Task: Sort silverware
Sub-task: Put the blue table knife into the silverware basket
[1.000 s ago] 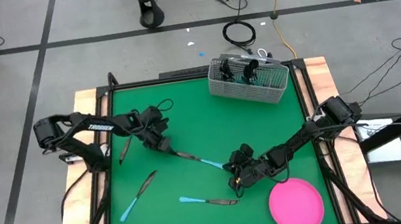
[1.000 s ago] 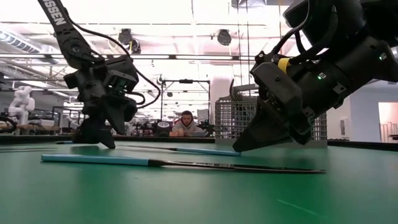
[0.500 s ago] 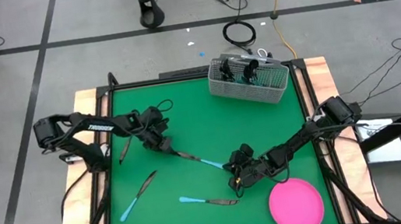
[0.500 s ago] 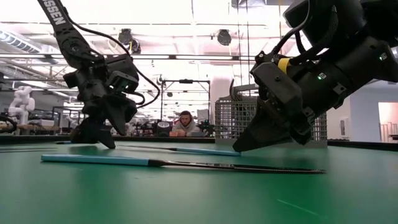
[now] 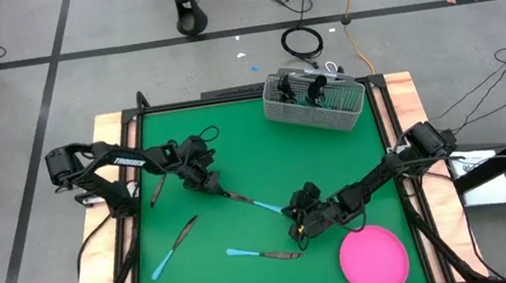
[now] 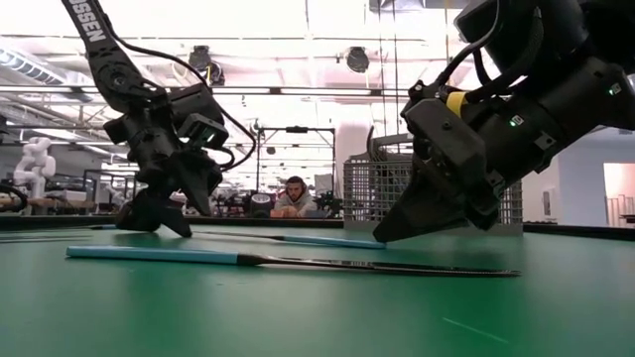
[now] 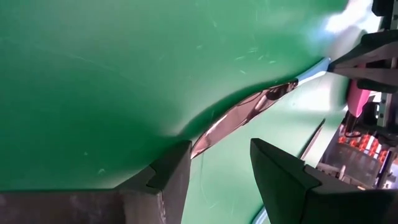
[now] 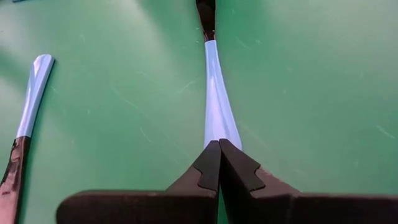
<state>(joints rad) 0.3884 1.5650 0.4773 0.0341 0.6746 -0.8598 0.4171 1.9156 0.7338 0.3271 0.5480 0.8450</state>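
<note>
Jaws of the left gripper (image 5: pixel 211 181) are seen parted in the left wrist view, straddling the dark metallic blade end of a knife (image 5: pixel 249 200) that lies flat on the green table (image 5: pixel 254 151); the blade (image 7: pixel 245 112) runs out from between the two fingers (image 7: pixel 168 177), and no clamping on it can be made out. At the other end of the same knife, the right gripper (image 5: pixel 291 223) is set low with its jaws pressed fully together, the tips placed at the end of the light blue handle (image 8: pixel 216 109); nothing is gripped between them. Whether the tips touch the handle or only stand over it cannot be told. Just beside the right gripper, toward the near edge, a second knife (image 5: pixel 261 253) is laid flat, its handle end also shown in the right wrist view (image 8: pixel 34 87). Well apart, on the left half of the table, a third piece (image 5: pixel 175 247) lies diagonally, and a dark utensil (image 5: pixel 157 189) is placed by the left edge; its kind is hard to make out. More silverware stands in the grey wire-mesh caddy (image 5: pixel 315 99) at the far edge, too small to be counted. A pink plate (image 5: pixel 374 258) is set at the near right corner, close to the right arm. In the low view, a seated person (image 6: pixel 295 196) is partly visible beyond the table.
</note>
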